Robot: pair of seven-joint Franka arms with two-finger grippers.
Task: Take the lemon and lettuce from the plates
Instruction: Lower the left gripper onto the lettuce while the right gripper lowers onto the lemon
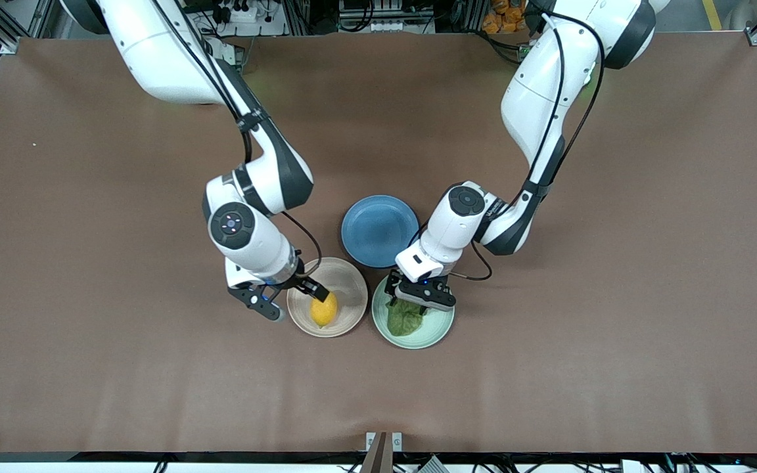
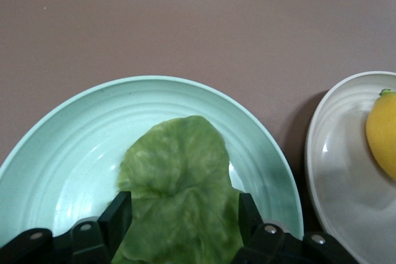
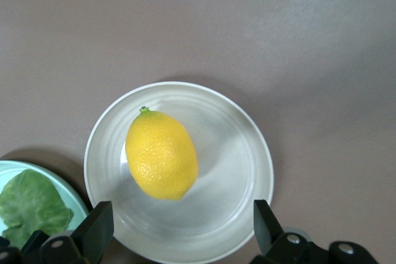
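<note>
The yellow lemon (image 1: 324,310) lies on the beige plate (image 1: 352,282). My right gripper (image 1: 293,301) is open and still high over that plate's edge toward the right arm's end. In the right wrist view the lemon (image 3: 162,154) lies just ahead of the open fingers (image 3: 99,227), not between them. The green lettuce (image 1: 406,318) lies on the mint plate (image 1: 437,325). My left gripper (image 1: 418,301) is open and down over it. In the left wrist view the lettuce (image 2: 179,183) fills the gap between the two fingers (image 2: 117,214).
An empty blue plate (image 1: 380,230) sits just farther from the front camera, between the two arms. The beige and mint plates stand side by side, almost touching. Brown table cover lies all around.
</note>
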